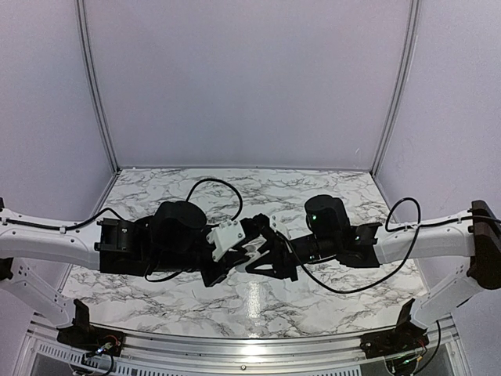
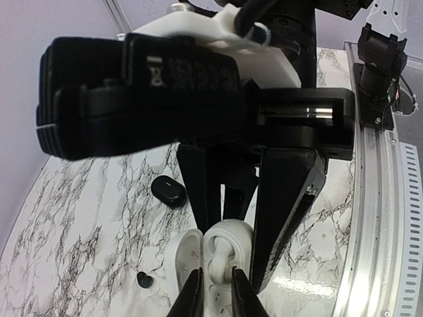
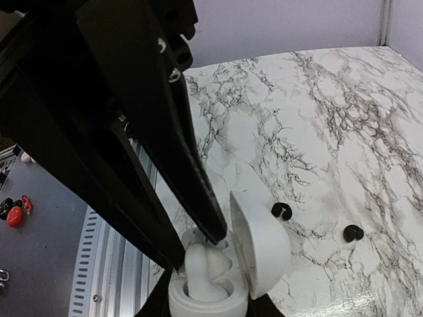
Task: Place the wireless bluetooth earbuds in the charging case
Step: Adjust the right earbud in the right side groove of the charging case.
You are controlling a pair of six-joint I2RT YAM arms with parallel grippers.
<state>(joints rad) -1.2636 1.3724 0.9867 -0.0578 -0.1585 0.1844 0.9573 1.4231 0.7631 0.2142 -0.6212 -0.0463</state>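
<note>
A white charging case (image 2: pixel 264 241) stands open, its lid (image 3: pixel 261 244) hinged up to one side. A white earbud (image 2: pixel 226 261) sits partly in one well of the base (image 3: pixel 205 300). My left gripper (image 2: pixel 218 290) is part open at the earbud; its long black fingers (image 3: pixel 198 198) reach down into the right wrist view. My right gripper (image 3: pixel 210 309) is shut on the case base, its fingers (image 2: pixel 284 218) on either side of the case. Both grippers (image 1: pixel 258 251) meet at the table's middle.
A glossy black oval earbud case lies on the marble table (image 2: pixel 79 218) beyond the case. Tiny black curled pieces lie loose: two (image 2: pixel 144 280), just beyond the open lid. A metal rail (image 2: pixel 377 231) runs along the near edge.
</note>
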